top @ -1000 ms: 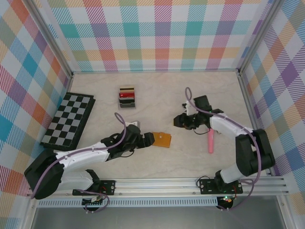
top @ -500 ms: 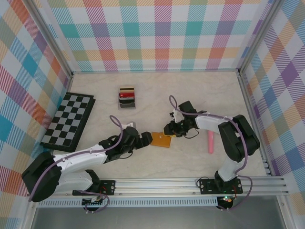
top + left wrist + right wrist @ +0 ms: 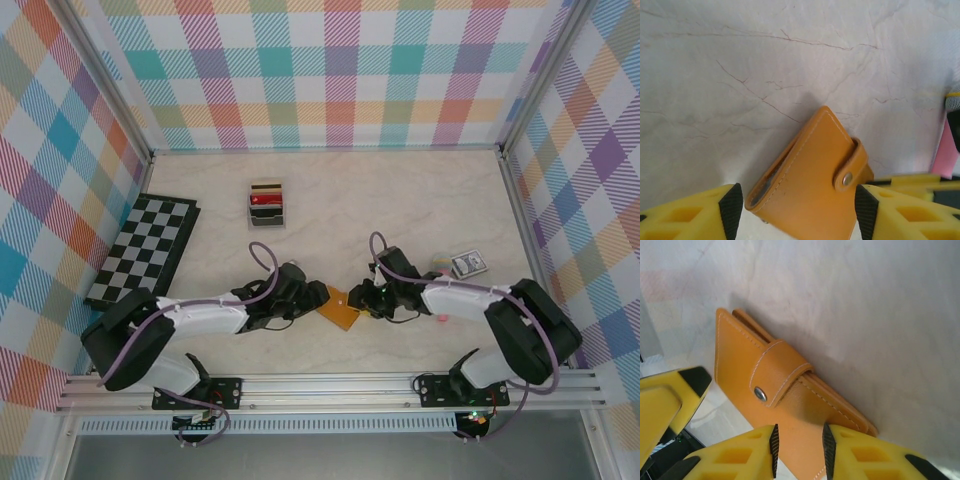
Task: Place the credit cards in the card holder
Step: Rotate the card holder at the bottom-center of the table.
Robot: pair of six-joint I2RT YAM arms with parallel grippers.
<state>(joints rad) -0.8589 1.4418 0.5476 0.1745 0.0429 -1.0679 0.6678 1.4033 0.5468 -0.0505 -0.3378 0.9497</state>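
- Since a second ago the small orange-tan stitched leather card holder (image 3: pixel 340 308) has shifted nearer the bases; both arms have closed in.
- Left gripper (image 3: pixel 797 207) straddles it, jaws apart.
- Right gripper (image 3: pixel 799 446) is over its edge, jaws part open.
- Snap tab fastened, marbled table (image 3: pixel 400 200) beneath.

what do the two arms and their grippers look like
Both arms have white link shells with black joints and bases, and a thin purple cable looping along each. The left gripper and right gripper have bright yellow blocky fingers with hollow cut-outs, faced with black pads.
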